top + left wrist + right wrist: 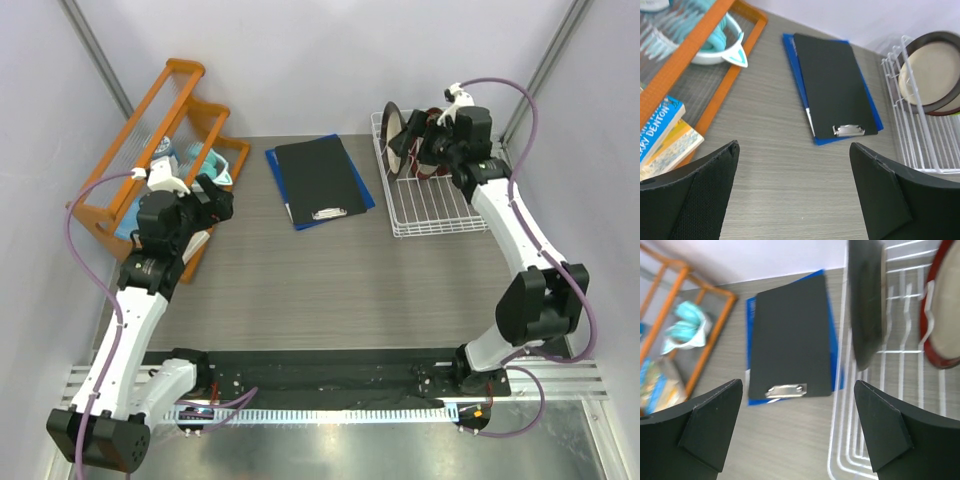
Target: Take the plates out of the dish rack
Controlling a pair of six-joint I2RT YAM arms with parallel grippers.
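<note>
At the far left of the grey table (330,290), an orange wooden shelf rack (165,150) is seen against the wall. A white and teal dish (720,42) is held on one of its tiers. On a lower tier, books are stacked. The word "DENTON" can be read in capitals on the blue cover of the top book (660,127); the word before it is cut off by the frame edge.

The left gripper (794,147) is held just in front of this shelf rack, above the table. Its fingers are spread wide and nothing is caught between them.

Near the middle of the table, towards the back, a black clipboard (320,180) with a silver clip is laid on a blue folder (790,55), whose edges show around it.

To the right, the white wire dish rack (440,215) is set near the back right corner. Both plates are stood on edge among the tines at its far end. The brown-grey rimmed plate (867,300) is placed nearest the clipboard, and the red-rimmed plate (945,305) is placed just beyond it, to the right.

The right gripper (799,384) is held above the far end of the dish rack, close to the plates. Its fingers are parted wide and empty, and neither plate is gripped.
</note>
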